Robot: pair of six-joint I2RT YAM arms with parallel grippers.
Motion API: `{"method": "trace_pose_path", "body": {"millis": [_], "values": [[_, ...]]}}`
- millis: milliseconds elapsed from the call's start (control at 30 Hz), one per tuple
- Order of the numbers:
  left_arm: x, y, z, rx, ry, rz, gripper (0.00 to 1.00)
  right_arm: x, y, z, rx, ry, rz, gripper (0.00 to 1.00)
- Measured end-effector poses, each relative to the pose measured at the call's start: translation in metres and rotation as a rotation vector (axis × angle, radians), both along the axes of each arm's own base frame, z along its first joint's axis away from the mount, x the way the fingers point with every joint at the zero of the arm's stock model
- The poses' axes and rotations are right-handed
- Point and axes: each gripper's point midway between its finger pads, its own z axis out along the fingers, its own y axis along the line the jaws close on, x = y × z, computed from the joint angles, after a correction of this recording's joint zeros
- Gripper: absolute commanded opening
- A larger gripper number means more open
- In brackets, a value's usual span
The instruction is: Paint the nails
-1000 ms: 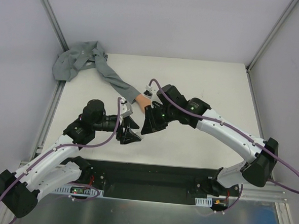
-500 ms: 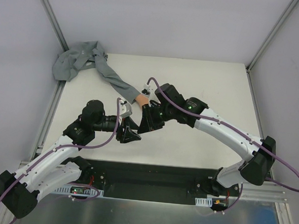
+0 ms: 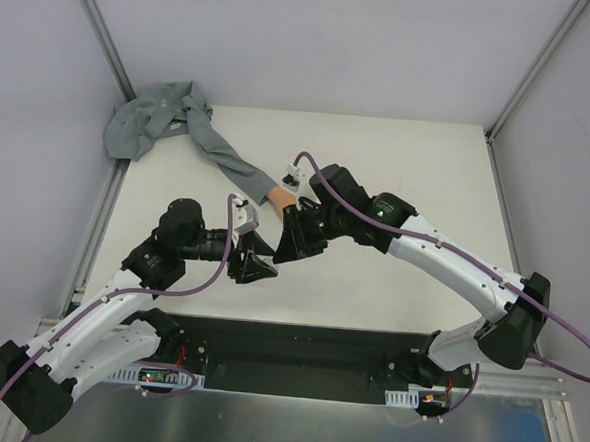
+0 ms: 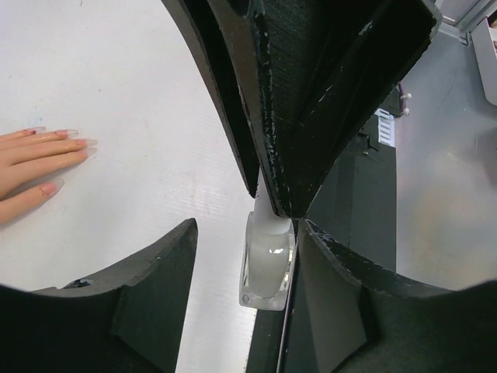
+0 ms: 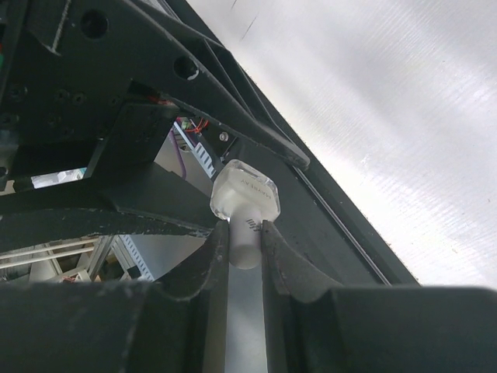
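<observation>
The peach mannequin hand (image 3: 277,198) lies flat on the white table, sticking out of a long grey sleeve (image 3: 214,151). In the left wrist view the hand (image 4: 31,159) shows at the left edge, its nails (image 4: 65,133) pinkish. My right gripper (image 5: 245,233) is shut on the white cap of a small clear polish bottle (image 5: 245,190). That bottle (image 4: 268,260) hangs between the fingers of my left gripper (image 4: 248,225), which is open. The bottle rests against the right finger, and a gap shows at the left one. Both grippers (image 3: 256,259) (image 3: 288,246) meet just in front of the hand.
The rest of the grey garment (image 3: 156,122) is bunched in the far left corner. A black strip (image 3: 297,346) and the arm bases run along the near table edge. White walls with metal posts (image 3: 98,29) enclose the table.
The right gripper has shifted slightly left, closer to the left gripper. The left arm has barely moved. The hand and sleeve lie as before.
</observation>
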Motion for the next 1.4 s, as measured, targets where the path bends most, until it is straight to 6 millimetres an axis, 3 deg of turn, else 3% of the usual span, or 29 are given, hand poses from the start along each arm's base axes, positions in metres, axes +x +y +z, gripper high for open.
{"method": "trace_pose_path", "body": {"millis": [167, 267, 400, 600, 733, 767, 833, 1000, 1267, 1400], "values": [[0.0, 0.0, -0.001, 0.002, 0.0, -0.001, 0.43, 0.0, 0.0, 0.0, 0.0, -0.002, 0.0, 0.01], [0.0, 0.0, -0.001, 0.003, -0.003, -0.001, 0.58, 0.0, 0.0, 0.0, -0.001, -0.004, -0.002, 0.01], [0.001, 0.0, -0.001, 0.005, -0.008, 0.002, 0.57, -0.001, -0.001, 0.002, 0.002, -0.005, -0.002, 0.01], [0.0, 0.001, -0.003, 0.013, 0.0, 0.004, 0.42, -0.001, -0.003, 0.007, 0.013, -0.018, -0.005, 0.01], [-0.001, 0.002, -0.004, 0.015, 0.003, 0.002, 0.2, 0.001, -0.004, 0.008, 0.013, -0.03, -0.016, 0.01], [-0.002, 0.002, -0.004, 0.015, 0.003, 0.0, 0.09, 0.002, -0.003, 0.008, 0.013, -0.032, -0.019, 0.01], [-0.004, 0.001, -0.004, 0.017, 0.001, -0.01, 0.02, 0.004, -0.002, 0.009, 0.016, -0.04, -0.024, 0.01], [-0.004, 0.002, -0.004, 0.019, -0.007, -0.002, 0.0, 0.005, -0.001, 0.009, 0.015, -0.053, -0.034, 0.08], [0.012, 0.006, -0.006, 0.041, -0.002, 0.108, 0.0, 0.015, 0.0, 0.007, -0.003, -0.091, -0.094, 0.5], [0.033, 0.014, -0.009, 0.063, 0.021, 0.257, 0.0, 0.024, 0.0, 0.01, -0.014, -0.123, -0.148, 0.6]]}}
